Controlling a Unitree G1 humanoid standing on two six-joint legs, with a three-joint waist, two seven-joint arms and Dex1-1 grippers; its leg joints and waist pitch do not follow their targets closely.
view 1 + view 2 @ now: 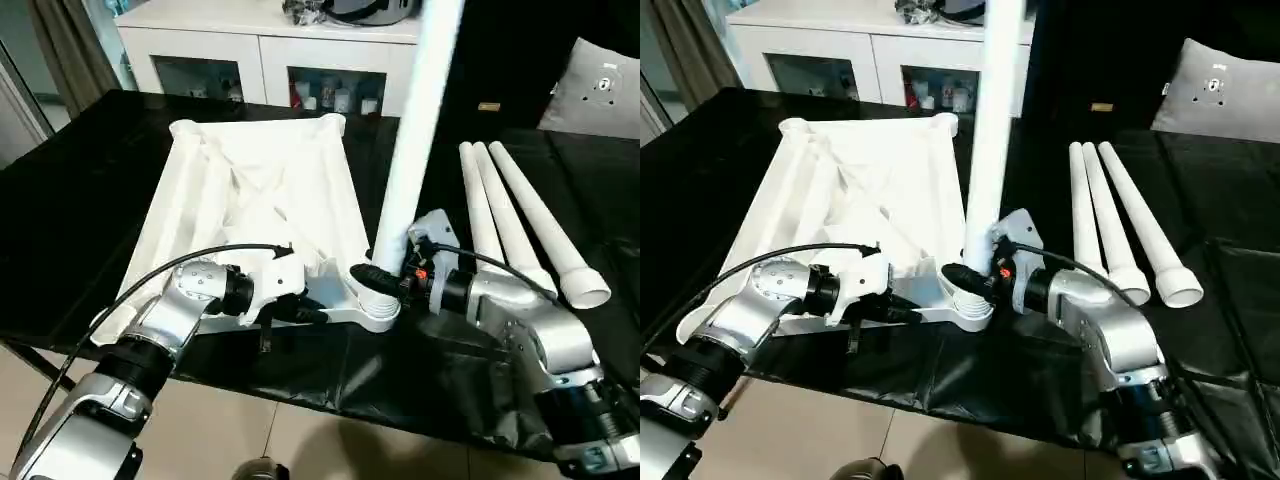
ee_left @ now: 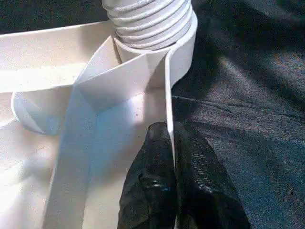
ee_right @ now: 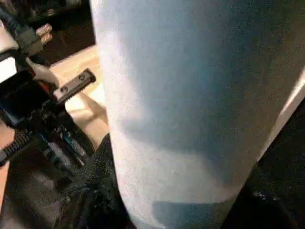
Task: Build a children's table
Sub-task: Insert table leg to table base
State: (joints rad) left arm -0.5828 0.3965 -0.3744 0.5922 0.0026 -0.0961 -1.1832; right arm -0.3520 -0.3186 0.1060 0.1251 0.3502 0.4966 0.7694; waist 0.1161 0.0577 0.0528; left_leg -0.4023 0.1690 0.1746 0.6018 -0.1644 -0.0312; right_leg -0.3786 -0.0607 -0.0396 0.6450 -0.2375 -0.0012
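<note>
The children's table top (image 1: pixel 260 190) lies upside down on the black-covered surface, ribs facing up. One white leg (image 1: pixel 415 130) stands upright in the near right corner socket (image 1: pixel 378 312), its threaded end (image 2: pixel 150 21) seated in the socket. My right gripper (image 1: pixel 380 278) is shut around this leg just above the socket, and the leg (image 3: pixel 181 95) sits close between its black fingers (image 3: pixel 90 191). My left gripper (image 2: pixel 170 131) is shut on the thin near rim (image 2: pixel 167 95) of the table top, a little left of that socket. Three more legs (image 1: pixel 510 220) lie side by side to the right.
A white cabinet (image 1: pixel 260 40) with glass doors stands behind the work surface. A grey panel (image 1: pixel 600 90) lies at the back right. The black surface's front edge (image 1: pixel 330 395) runs just below both grippers, with tiled floor beneath. Cables loop from both wrists.
</note>
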